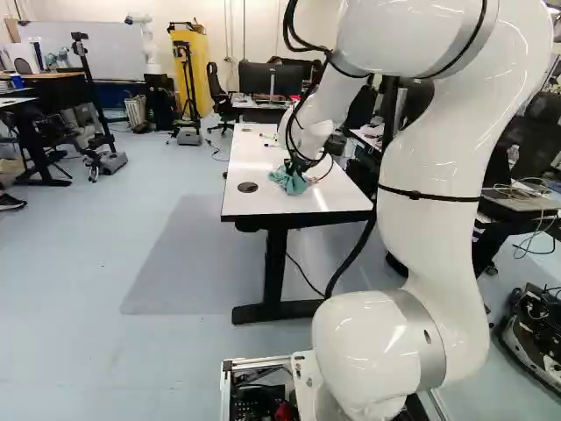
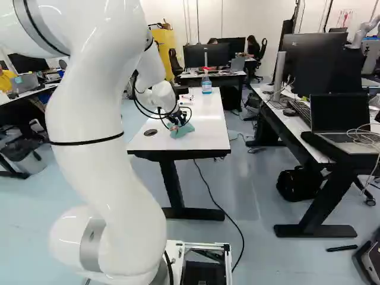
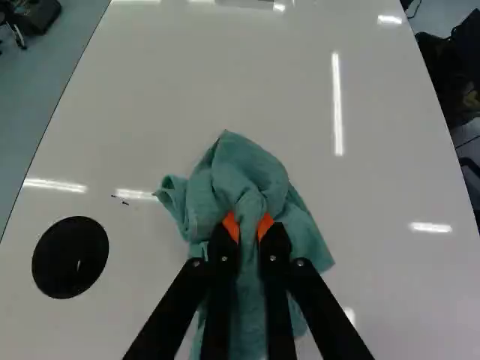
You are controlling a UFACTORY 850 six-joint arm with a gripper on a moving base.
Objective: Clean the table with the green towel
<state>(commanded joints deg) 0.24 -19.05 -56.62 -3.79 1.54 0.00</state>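
Note:
At the near part of the white table (image 1: 254,189), my gripper (image 1: 296,167) points down into the crumpled green towel (image 1: 287,181). In the wrist view the gripper (image 3: 249,229) is shut on a fold of the towel (image 3: 247,169), its two orange pads pinching the cloth from both sides. The towel spreads over the tabletop around and under the fingers. Small dark marks (image 3: 121,200) lie on the table beside the towel, between it and the round black grommet (image 3: 70,257).
A spray bottle (image 2: 206,83) and several markers stand or lie toward the table's far end. Right of the table, a desk (image 2: 291,124) carries monitors and a laptop (image 2: 341,119). Another robot (image 1: 145,44) stands at the back left.

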